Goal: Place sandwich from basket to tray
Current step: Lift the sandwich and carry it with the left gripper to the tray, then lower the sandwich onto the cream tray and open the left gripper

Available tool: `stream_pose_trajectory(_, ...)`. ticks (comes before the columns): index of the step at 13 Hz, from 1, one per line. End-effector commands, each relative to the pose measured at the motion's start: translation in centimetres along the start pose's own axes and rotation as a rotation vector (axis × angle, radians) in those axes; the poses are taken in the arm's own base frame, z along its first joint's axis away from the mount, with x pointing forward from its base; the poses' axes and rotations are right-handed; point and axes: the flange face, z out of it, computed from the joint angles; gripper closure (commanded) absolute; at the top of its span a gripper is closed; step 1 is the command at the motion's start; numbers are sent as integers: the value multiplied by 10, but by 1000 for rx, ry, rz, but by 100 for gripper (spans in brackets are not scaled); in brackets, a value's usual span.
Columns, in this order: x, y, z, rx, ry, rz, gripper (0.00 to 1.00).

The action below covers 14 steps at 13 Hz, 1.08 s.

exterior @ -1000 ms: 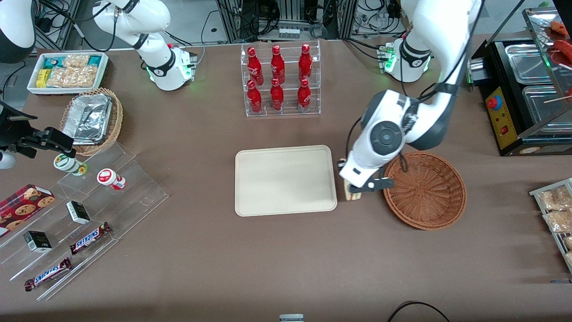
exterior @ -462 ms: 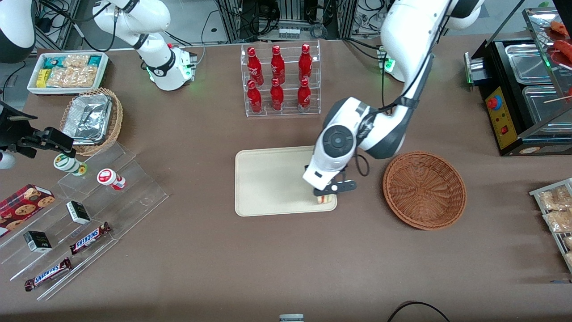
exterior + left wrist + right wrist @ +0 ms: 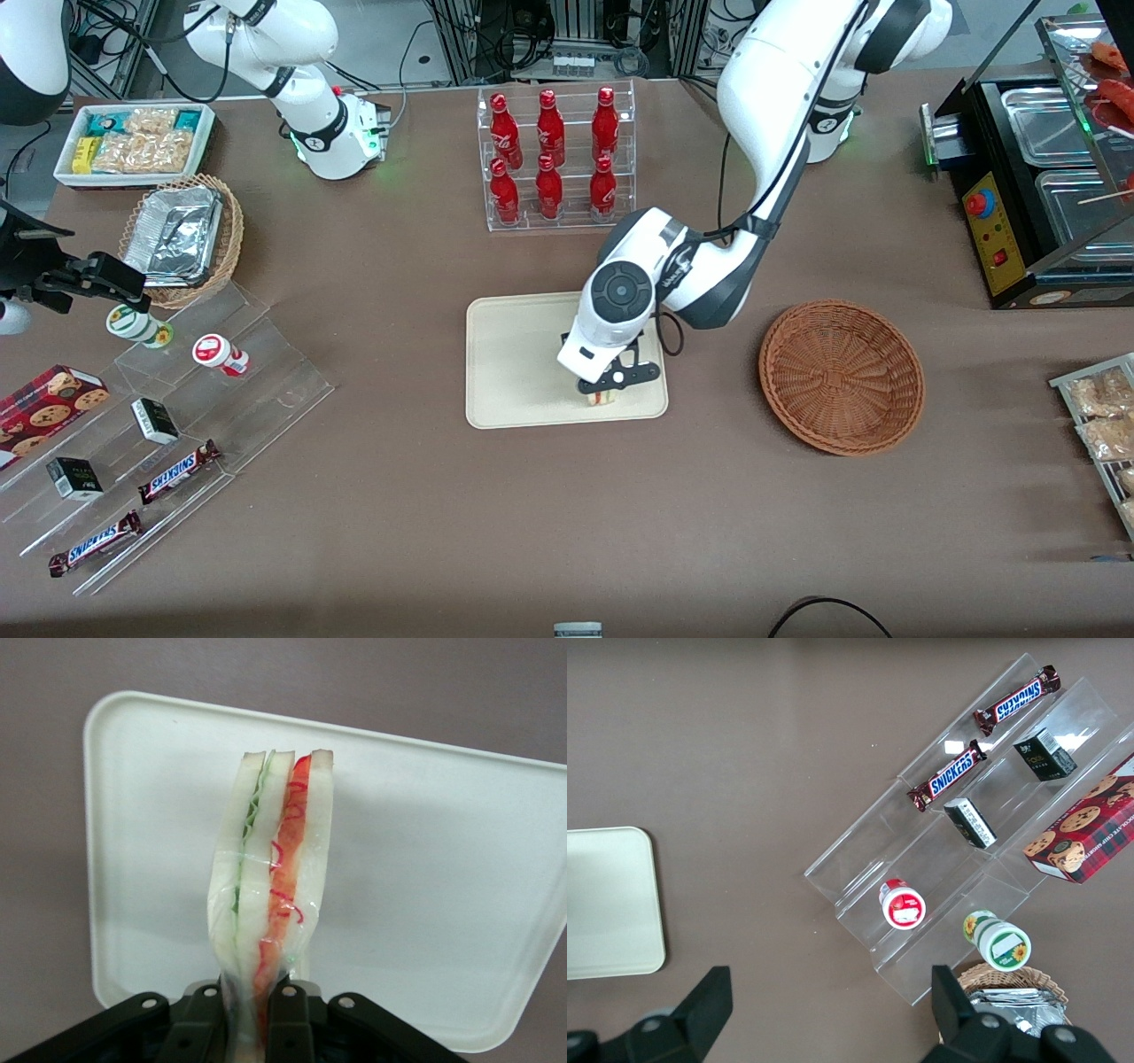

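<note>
My left gripper [image 3: 604, 390] hangs over the cream tray [image 3: 514, 372], near the tray's edge closest to the front camera. It is shut on the sandwich [image 3: 601, 397]. In the left wrist view the sandwich [image 3: 273, 877] is a plastic-wrapped wedge of white bread with a green and a red filling stripe, pinched at its narrow end between the black fingers [image 3: 285, 1014] of the gripper [image 3: 248, 1019], with the tray [image 3: 443, 886] beneath it. The round reddish-brown wicker basket [image 3: 842, 376] sits beside the tray, toward the working arm's end, with nothing in it.
A clear rack of red bottles [image 3: 555, 155] stands farther from the front camera than the tray. Toward the parked arm's end are clear stepped shelves [image 3: 177, 425] with snack bars and jars, and a lighter basket with foil trays [image 3: 182, 237]. A black food warmer [image 3: 1036, 177] stands past the wicker basket.
The gripper has carried the sandwich from between basket and tray to over the tray, then farther in toward the tray's middle.
</note>
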Motion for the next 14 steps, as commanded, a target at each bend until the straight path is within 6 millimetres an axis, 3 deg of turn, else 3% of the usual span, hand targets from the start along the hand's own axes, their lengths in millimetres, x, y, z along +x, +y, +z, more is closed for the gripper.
stream_pose_trajectory(1,-8,25,12,-9,-5,-19,100)
stream_pose_trajectory(5,-24,41,37,6,-5,-26,100)
stream_pose_trajectory(12,-24,41,50,24,-10,-85,100)
stream_pose_trajectory(13,-24,42,52,26,-8,-84,97)
stream_pose_trajectory(14,-27,43,54,29,-7,-81,73)
